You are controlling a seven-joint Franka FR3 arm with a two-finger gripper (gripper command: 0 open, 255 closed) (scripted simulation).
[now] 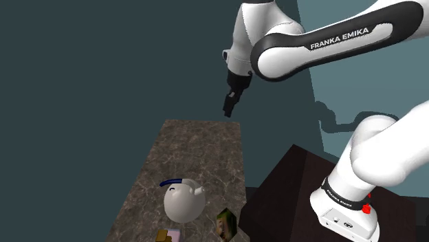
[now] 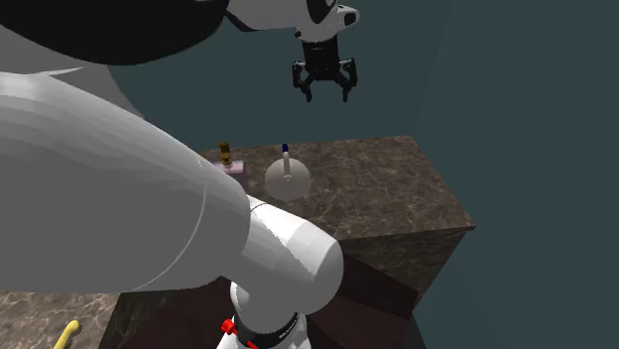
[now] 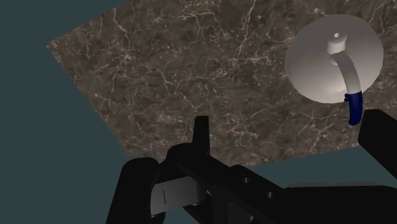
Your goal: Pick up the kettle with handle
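Shoulder view: the white arm's all-black two-finger gripper (image 1: pixel 230 105) hangs upper middle, above the far end of the brown veined stone-look countertop (image 1: pixel 199 155). The round white kettle (image 1: pixel 182 203) with an arched, part-blue handle (image 1: pixel 172 181) sits low centre on the counter, well apart from the gripper. At the bottom edge near it are a small greenish-brown box (image 1: pixel 225 223) and a flat pink piece (image 1: pixel 176 236); I can't tell what either is. Readable text: "FRANKA EMIKA" in white on the dark forearm band (image 1: pixel 339 38), upper right. The red marks on the arm base (image 1: pixel 366 208) are illegible.

Second exterior view: gripper at top centre, fingers plainly apart with nothing between them. The kettle (image 2: pixel 288 178) sits mid-frame on the counter, below the gripper with clear air between. A small brown bottle-like item (image 2: pixel 227 152) and the pink piece sit just left of the kettle. A yellow object (image 2: pixel 66 335) lies in the lower left corner, off this counter. No writing legible.

Wrist view: the kettle (image 3: pixel 327 63) is seen from above, offset beyond one fingertip rather than between the two. Its handle arches off the lid knob, grey then blue at the end. The fingers stand apart, touching nothing.

Status, my read: pre-approach only, no contact made. Left to do: shift over the kettle, line the fingers across the handle, descend, close, lift.
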